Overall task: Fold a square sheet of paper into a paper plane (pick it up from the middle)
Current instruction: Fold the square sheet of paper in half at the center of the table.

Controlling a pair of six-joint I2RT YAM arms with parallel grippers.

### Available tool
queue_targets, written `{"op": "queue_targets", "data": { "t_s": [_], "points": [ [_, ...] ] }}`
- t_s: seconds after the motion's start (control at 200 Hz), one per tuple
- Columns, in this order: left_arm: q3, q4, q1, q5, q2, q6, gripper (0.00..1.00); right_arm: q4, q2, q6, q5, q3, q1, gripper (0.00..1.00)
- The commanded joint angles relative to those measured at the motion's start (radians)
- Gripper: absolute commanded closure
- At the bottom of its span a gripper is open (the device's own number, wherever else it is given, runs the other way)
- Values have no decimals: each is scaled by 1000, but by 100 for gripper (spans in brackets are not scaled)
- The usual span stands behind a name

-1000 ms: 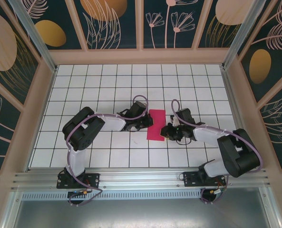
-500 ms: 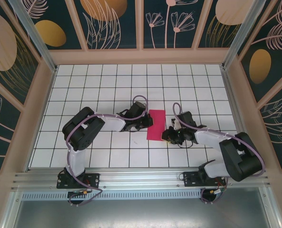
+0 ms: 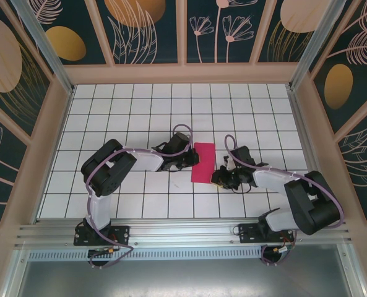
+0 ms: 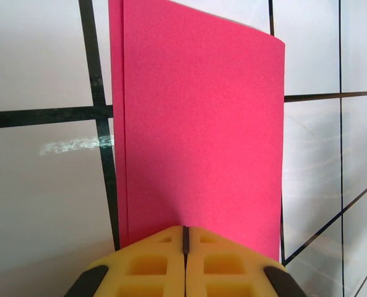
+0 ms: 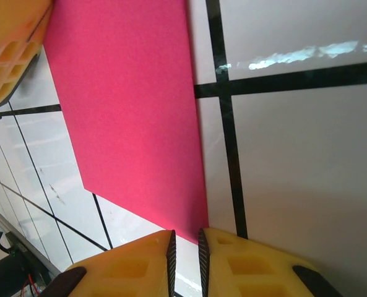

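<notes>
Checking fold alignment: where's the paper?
Top view: paper lies mid-table, between the left gripper on its left edge and the right gripper at its near right corner.

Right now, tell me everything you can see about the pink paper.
The paper is thin, plain magenta-red, folded double into a narrow rectangle, its top layer bowing slightly. It lies on the white tiled table, near its middle. The left claw, shut, meets one edge; the right claw sits at a corner, grip unclear.
</notes>
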Motion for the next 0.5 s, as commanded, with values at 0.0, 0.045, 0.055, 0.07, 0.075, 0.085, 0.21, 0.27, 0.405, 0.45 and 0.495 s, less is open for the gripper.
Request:
{"op": "queue_targets", "data": {
  "t_s": [0.0,0.045,0.055,0.07,0.075,0.085,0.21,0.27,0.405,0.45,0.495],
  "points": [
    [-46,-199,-2,-29,46,25,92,-70,-13,-27,32,42,6,80],
    [-47,-200,-2,-30,45,25,92,-71,-30,-27,25,62,7,79],
    [-47,-200,-2,-30,45,25,92,-71,-34,-27,24,66,7,79],
    [-48,-200,-2,-30,43,25,92,-71,-39,-26,22,74,6,79],
    [-48,-200,-2,-30,43,25,92,-71,-40,-25,22,77,6,79],
    [-48,-201,-2,-30,44,24,92,-71,-43,-25,22,82,6,79],
    [-47,-201,-2,-31,45,22,92,-46,-21,-24,1,136,-3,79],
    [-47,-199,-2,-29,45,21,92,-22,13,-21,-21,151,-4,79],
    [-48,-199,-2,-32,42,22,92,25,74,-17,-37,134,-2,80],
    [-51,-199,-1,-32,41,21,92,33,92,-23,-35,120,-4,80],
    [-49,-199,-2,-32,42,22,92,38,110,-28,-25,104,-6,80]
  ]
}}
